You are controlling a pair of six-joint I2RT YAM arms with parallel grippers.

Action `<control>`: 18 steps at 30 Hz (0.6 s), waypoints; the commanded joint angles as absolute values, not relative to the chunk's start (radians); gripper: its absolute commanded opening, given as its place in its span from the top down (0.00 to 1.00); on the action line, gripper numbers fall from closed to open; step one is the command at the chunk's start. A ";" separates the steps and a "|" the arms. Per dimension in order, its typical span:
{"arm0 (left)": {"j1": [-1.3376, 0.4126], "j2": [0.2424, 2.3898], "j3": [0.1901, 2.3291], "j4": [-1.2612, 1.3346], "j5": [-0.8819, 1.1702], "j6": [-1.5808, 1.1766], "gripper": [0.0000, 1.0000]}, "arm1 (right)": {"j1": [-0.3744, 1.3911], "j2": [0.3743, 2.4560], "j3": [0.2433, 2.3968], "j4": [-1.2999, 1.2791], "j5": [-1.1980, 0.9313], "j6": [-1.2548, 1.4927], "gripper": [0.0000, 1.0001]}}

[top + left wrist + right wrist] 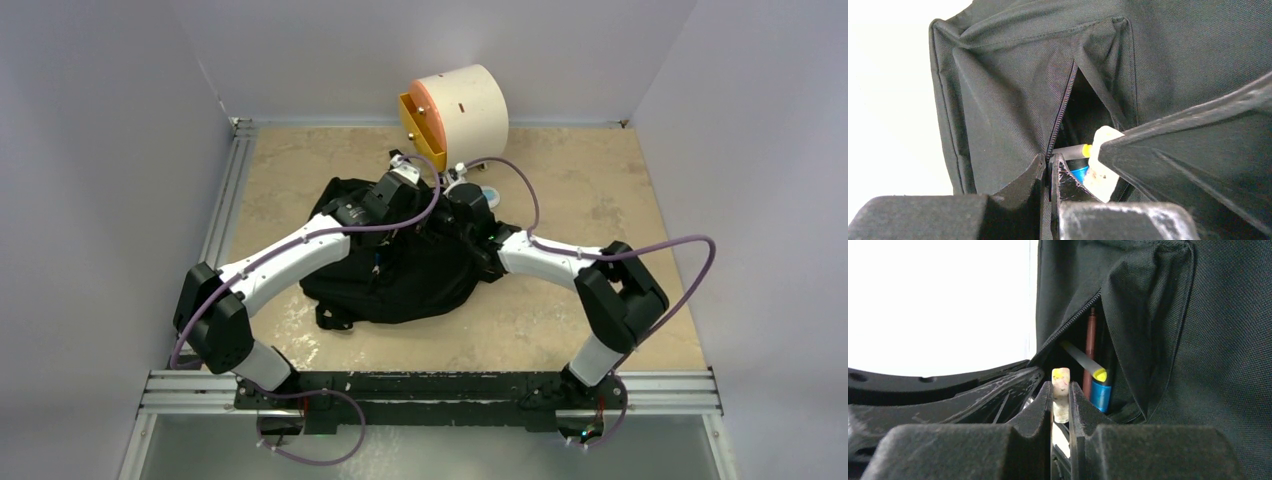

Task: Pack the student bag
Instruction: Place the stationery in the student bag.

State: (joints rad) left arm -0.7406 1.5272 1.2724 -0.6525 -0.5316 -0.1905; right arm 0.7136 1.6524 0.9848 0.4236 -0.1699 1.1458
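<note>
The student bag (400, 275), a soft black backpack, lies mid-table with both arms reaching over its far end. My left gripper (1049, 162) is shut on the zipper edge (1063, 110) of the bag's open pocket. My right gripper (1060, 387) is shut on a small white eraser (1060, 377) stained yellow, held at the pocket mouth. From the left wrist view the eraser (1103, 160) juts from the right gripper's finger (1188, 150). Inside the pocket stand a brown pen (1090, 345), a grey marker with a yellow tip (1099, 374) and a blue item (1101, 395).
A cream cylindrical drawer box (458, 108) with an orange-yellow front stands at the back, just beyond the bag. A small blue-and-white object (490, 192) lies beside the right wrist. Grey walls close three sides, and a metal rail (228, 200) runs along the left.
</note>
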 commanded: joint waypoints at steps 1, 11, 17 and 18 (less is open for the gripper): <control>-0.740 1.486 1.332 -0.621 -0.554 -0.189 1.00 | 0.740 1.683 1.051 0.443 -0.106 1.156 1.00; -0.739 1.475 1.333 -0.639 -0.543 -0.206 1.00 | 0.806 1.812 1.159 0.439 -0.103 1.123 1.00; -0.739 1.469 1.321 -0.642 -0.546 -0.210 1.00 | 0.835 1.800 1.111 0.553 -0.148 1.112 0.62; -0.739 1.469 1.320 -0.644 -0.545 -0.212 1.00 | 0.834 1.789 1.097 0.551 -0.139 1.112 0.55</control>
